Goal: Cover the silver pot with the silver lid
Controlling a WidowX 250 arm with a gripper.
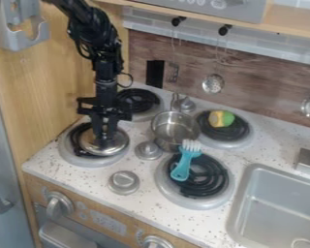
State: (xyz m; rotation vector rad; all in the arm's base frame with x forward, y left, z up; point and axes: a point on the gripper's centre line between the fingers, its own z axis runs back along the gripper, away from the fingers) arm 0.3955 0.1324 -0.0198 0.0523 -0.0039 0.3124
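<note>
- Left of the open silver metal pot (174, 129): black robot gripper (104, 140) at the round silver metal lid (118, 144), pinch or not I cannot tell; likely grasping, next a level lift rightward.
- Nearside right of it: turquoise brush (181, 167), bristles crowding its rim.
- Right: yellow-green toy (221, 118).

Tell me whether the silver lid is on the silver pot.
No, the silver pot stands open amid the burners, its inside visible, while the silver lid is over at the front-left burner.

No readable text, labels, brands, numbers or signs anywhere.
</note>
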